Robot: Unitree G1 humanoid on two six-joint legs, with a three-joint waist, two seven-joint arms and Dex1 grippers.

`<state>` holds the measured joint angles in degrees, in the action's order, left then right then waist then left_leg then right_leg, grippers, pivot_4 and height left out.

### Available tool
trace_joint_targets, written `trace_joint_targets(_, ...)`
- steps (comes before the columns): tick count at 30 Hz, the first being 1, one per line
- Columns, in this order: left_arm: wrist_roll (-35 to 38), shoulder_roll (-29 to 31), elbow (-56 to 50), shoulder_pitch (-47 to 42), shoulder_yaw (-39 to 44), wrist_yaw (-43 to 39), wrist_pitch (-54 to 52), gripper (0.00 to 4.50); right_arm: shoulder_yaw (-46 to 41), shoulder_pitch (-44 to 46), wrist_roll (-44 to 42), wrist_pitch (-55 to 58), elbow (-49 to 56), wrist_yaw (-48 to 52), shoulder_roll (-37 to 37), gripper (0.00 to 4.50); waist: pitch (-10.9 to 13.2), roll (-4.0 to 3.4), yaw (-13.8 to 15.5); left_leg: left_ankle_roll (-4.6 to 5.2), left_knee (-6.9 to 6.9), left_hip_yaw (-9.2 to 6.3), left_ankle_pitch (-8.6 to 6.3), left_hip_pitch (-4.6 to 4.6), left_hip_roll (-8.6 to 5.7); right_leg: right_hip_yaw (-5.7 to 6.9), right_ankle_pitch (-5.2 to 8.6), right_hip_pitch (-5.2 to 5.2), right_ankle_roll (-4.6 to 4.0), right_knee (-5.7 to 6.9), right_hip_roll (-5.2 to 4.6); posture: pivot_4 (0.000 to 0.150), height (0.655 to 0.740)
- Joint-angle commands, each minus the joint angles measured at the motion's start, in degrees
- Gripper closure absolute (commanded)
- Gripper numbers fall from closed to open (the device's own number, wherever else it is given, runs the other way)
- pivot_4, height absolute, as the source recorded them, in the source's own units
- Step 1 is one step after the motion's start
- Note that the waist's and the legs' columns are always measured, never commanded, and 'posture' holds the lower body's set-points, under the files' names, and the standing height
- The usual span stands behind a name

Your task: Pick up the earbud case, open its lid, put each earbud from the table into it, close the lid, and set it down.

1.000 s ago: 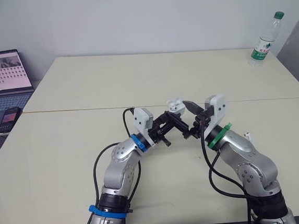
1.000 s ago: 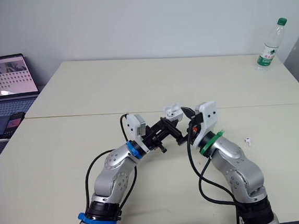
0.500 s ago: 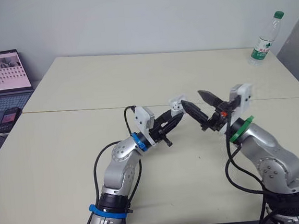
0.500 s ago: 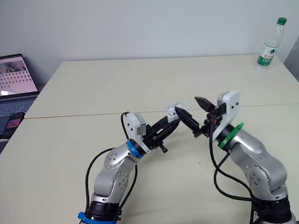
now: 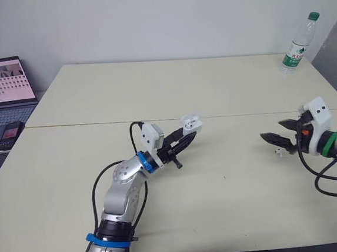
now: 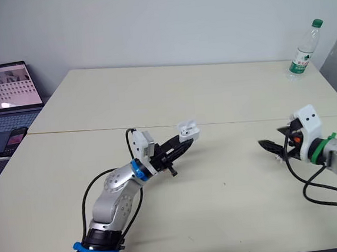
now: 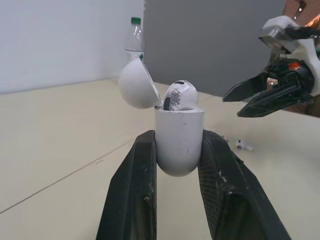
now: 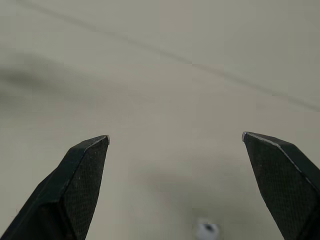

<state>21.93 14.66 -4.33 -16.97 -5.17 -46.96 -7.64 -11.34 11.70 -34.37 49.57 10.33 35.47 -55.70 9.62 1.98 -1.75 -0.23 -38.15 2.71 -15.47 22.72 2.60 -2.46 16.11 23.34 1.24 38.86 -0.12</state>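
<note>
In the lower middle of the left eye frame, my left gripper (image 5: 186, 137) is clamped on the small, glossy white earbud case (image 7: 179, 140). Both black fingers press against its rounded body and hold it upright, clear of the tabletop. Its domed lid (image 7: 136, 84) is tipped back on the hinge, and one white earbud (image 7: 179, 95) sits in the case (I cannot see into the other well from here).

At the right edge of that frame, at mid height, my right gripper (image 8: 175, 137) is spread wide with nothing in it. The loose white earbud (image 8: 206, 228) lies on the pale beige table (image 5: 212, 87) just under those fingertips, well apart from the case. It is downward from the right fingers and within their span, though closer to one finger than the other. It is too small for me to tell which way its stem runs.

My right arm is plainly the nearer one, so I judge the pick is its job. It would need to come straight down and be centred before closing, while my left keeps the case steady and open.

Farther back, a clear plastic water bottle with a green cap (image 5: 297, 44) stands in the upper right corner. An open laptop (image 5: 5, 81) sits at the upper left, off the table.
</note>
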Motion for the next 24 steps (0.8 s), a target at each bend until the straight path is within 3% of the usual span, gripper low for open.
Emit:
trace_joint_targets(1,1.6,1.9,-4.5,0.9,0.7,-1.6,-0.1,3.73,2.8,0.7,2.4,5.4,-0.4,0.5,-2.5,0.04,0.0,0.00,0.0,0.00,0.00,-0.01,0.00,0.00,0.01,0.01,0.00,0.00,0.00,0.00,0.00,0.150,0.7362)
trace_joint_targets(6,2.4,3.8,-7.2,2.6,1.1,-1.5,-1.0,3.73,3.0,3.1,5.5,13.5,-2.1,-8.2,3.1,0.04,0.0,0.00,0.0,0.00,-0.04,0.05,0.00,0.02,-0.02,-0.04,0.00,0.00,0.02,0.00,-0.03,0.150,0.7362)
trace_joint_targets(14,1.7,4.3,-8.1,2.8,1.1,-0.2,-0.7,3.73,0.9,4.5,7.6,16.8,-1.3,-13.5,9.7,0.04,0.0,0.00,0.0,-0.01,-0.06,0.06,0.00,0.02,-0.02,-0.04,-0.01,0.00,0.04,0.00,-0.04,0.150,0.7362)
trace_joint_targets(17,1.8,4.3,-7.7,2.5,1.0,-0.3,-0.6,3.73,1.0,4.7,7.8,17.6,-0.6,-13.8,10.1,0.64,0.0,0.00,0.0,-0.01,-0.06,0.09,0.00,0.00,-0.02,-0.06,-0.01,0.00,0.05,0.00,-0.04,0.150,0.7362)
trace_joint_targets(24,1.8,4.0,-6.2,1.9,1.4,0.0,-0.1,3.73,2.3,3.9,9.3,16.1,0.8,-12.5,9.3,3.32,0.0,0.00,0.0,-0.01,-0.05,0.08,0.00,0.03,-0.02,-0.05,-0.01,0.00,0.05,-0.04,-0.03,0.150,0.7362)
